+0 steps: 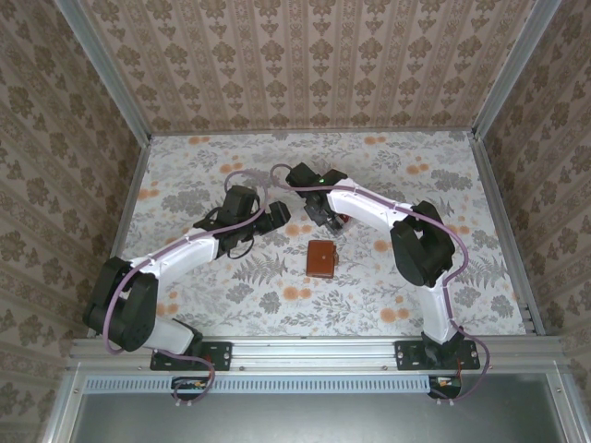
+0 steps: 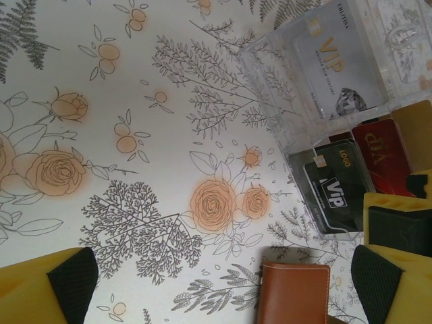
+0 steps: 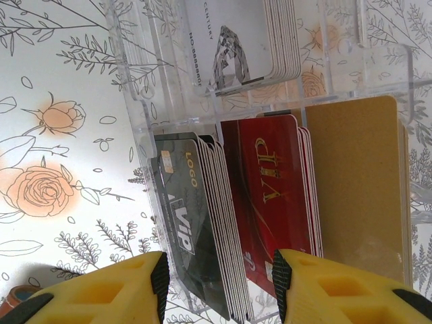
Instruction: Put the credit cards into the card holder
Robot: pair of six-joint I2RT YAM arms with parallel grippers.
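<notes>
The credit cards stand in stacks in a clear acrylic rack (image 3: 145,101): dark grey ones (image 3: 196,223), red ones (image 3: 270,196), gold ones (image 3: 358,189) and silver ones (image 3: 250,40). My right gripper (image 3: 219,280) hangs over the rack, open, with its pads on either side of the dark grey stack and a gap at the right pad. The card holder (image 1: 322,259) lies shut on the table, brown leather, just in front of the rack. My left gripper (image 2: 226,283) is wide open above the table, with the card holder (image 2: 295,293) to the right of its fingers and below them, untouched.
The floral table cover (image 1: 416,185) stretches all round, and patterned walls close in the back and sides. In the top view my two grippers, left (image 1: 277,217) and right (image 1: 328,217), sit close together mid-table. The rack (image 2: 283,88) lies right of the left gripper.
</notes>
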